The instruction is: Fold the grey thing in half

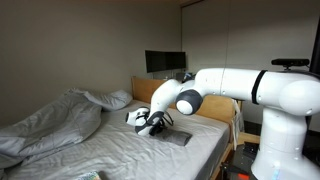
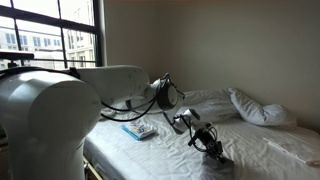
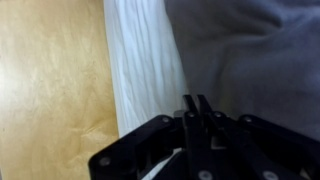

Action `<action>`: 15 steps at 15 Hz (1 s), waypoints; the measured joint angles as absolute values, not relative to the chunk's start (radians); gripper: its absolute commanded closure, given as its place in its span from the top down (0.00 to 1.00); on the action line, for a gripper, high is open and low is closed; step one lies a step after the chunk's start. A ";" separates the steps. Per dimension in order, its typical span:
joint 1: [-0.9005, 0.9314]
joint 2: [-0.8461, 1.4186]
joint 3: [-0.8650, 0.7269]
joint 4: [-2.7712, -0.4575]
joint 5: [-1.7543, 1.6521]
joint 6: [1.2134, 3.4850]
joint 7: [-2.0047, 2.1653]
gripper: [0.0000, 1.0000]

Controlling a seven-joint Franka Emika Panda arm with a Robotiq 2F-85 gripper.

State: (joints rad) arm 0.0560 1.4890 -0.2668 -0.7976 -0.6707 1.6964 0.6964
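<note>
The bed has its rumpled light blanket heaped on the side away from the robot, probably to leave bare sheet for folding. The grey thing lies flat near the bed's robot-side edge. The gripper is clenched low at its border; whether it pinches cloth I cannot tell, and no container shows.

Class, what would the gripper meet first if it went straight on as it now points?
Probably the grey cloth, near its edge by the white sheet; the shut gripper points down at it, though depth is unclear.
</note>
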 measured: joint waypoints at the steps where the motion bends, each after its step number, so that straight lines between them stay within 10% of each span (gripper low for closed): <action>1: 0.060 1.489 -0.267 -0.798 -0.671 1.696 0.697 0.08; 15: 0.042 1.486 -0.309 -0.754 -0.670 1.695 0.728 0.08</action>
